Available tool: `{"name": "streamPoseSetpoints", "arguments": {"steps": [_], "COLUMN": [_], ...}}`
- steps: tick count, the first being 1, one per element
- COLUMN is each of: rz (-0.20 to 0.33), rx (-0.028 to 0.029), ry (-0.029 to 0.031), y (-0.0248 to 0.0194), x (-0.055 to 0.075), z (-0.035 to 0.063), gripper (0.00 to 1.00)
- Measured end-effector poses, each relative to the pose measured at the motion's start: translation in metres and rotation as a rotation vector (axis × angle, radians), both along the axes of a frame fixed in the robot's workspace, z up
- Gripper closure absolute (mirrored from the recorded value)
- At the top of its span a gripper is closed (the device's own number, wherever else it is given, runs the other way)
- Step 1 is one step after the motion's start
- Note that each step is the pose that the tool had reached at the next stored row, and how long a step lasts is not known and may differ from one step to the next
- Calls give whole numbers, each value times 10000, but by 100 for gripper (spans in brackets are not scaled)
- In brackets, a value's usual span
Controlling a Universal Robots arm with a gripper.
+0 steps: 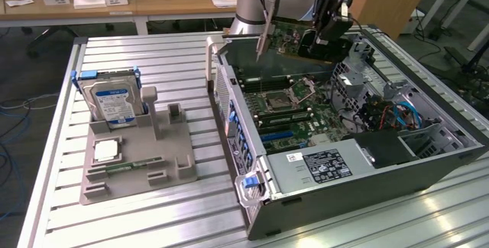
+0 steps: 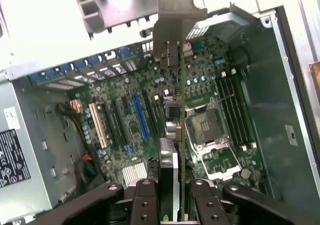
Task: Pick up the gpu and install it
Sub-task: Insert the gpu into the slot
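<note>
Claw [image 2: 172,197] clamped narrow on gpu [image 1: 292,37]; card edge-on between fingers, silvery bracket at far end. Gpu held in air over open computer case [image 1: 428,165], above motherboard [image 1: 284,113], clear of slots. Hard drive [image 1: 114,102] upright in grey holder [image 1: 141,165] on desk [image 1: 153,59]

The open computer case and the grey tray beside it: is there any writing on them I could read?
Nothing is legible.
Blue-white label on the silver hard drive: print too small.
Black label on the grey metal power supply box: white print, blurred.
White sticker beside it: blurred.
Pale sticker on the metal case's inner wall: blurred.
</note>
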State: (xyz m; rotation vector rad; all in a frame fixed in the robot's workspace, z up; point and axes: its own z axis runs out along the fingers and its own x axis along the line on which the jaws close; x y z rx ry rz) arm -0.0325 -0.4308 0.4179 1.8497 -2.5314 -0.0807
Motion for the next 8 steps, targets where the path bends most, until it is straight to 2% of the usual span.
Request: {"name": "streamPoseSetpoints", "arguments": {"steps": [5,6,8], "rz": [198,199,202], "rx": [-23,-24,-19], "ry": [-516,-570,-578], "y": [0,-2,-2], "x": [-6,-10,-9], "z": [-8,-9,-9], "gripper": [72,72,72]}}
